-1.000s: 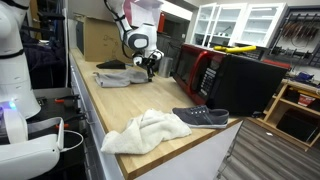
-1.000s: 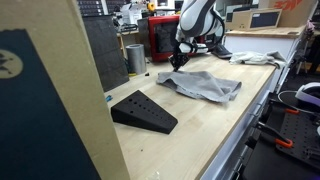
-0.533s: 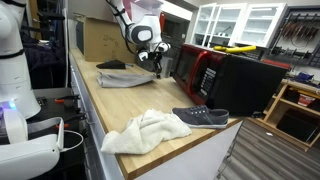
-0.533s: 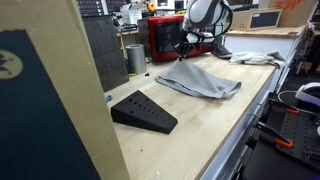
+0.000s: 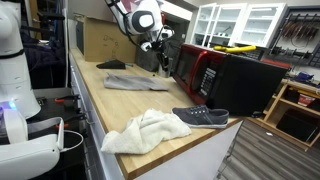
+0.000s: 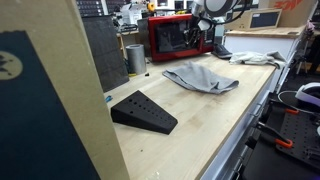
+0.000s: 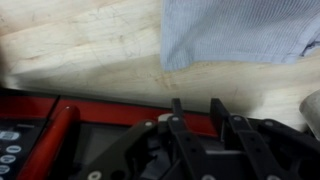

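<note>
A grey-blue cloth (image 5: 130,82) lies flat on the wooden bench, and shows in both exterior views (image 6: 203,78). My gripper (image 5: 160,48) hangs above the cloth's far edge, next to the red microwave (image 5: 195,68), apart from the cloth. It also shows in an exterior view (image 6: 205,28). In the wrist view my two fingers (image 7: 196,106) stand apart with nothing between them. The cloth (image 7: 240,30) lies beyond them on the wood, and the red microwave (image 7: 60,130) is right beside the fingers.
A white towel (image 5: 145,130) and a dark shoe (image 5: 200,117) lie near the bench's front end. A cardboard box (image 5: 95,40) stands at the back. A black wedge (image 6: 145,110) and a metal cup (image 6: 135,57) stand on the bench.
My gripper rose and moved toward the red microwave. The cloth edge that was lifted a second ago now lies flat, and the cloth looks more spread out and shifted.
</note>
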